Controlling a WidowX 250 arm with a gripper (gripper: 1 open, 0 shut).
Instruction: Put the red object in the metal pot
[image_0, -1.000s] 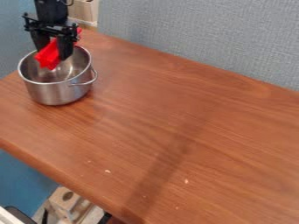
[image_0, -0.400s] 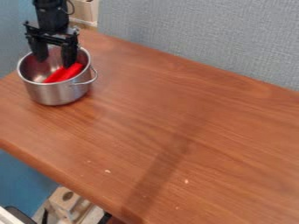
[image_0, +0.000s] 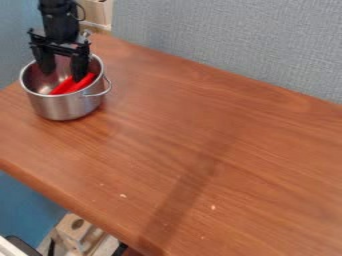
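The red object (image_0: 82, 79) lies inside the metal pot (image_0: 62, 90), leaning against the inner wall on the pot's 3 o'clock side, its upper end near the rim at about 3 o'clock and its lower end down toward the pot's floor; a second ago it was pinched slantwise between the fingers above the pot, so it has since dropped free and come to rest tilted; against the frame just before this one it has not shifted. The pot stands upright on the bench (image_0: 201, 140) near the bench's 10 o'clock corner, its small handle sticking out at about 4 o'clock; it sits where it sat before.

The gripper (image_0: 62, 58) hangs over the pot's 12 o'clock half, pointing straight down; its black fingers (image_0: 84, 55) are now spread wide apart and hold nothing, where a second ago they were clamped on the red bar; the tips reach to about the rim's height, and whether either tip touches the pot or the bar cannot be told at this size.

Behind the bench, from 11 to 3 o'clock, runs a grey-blue wall (image_0: 241, 40); the rest of the wooden top is unchanged.
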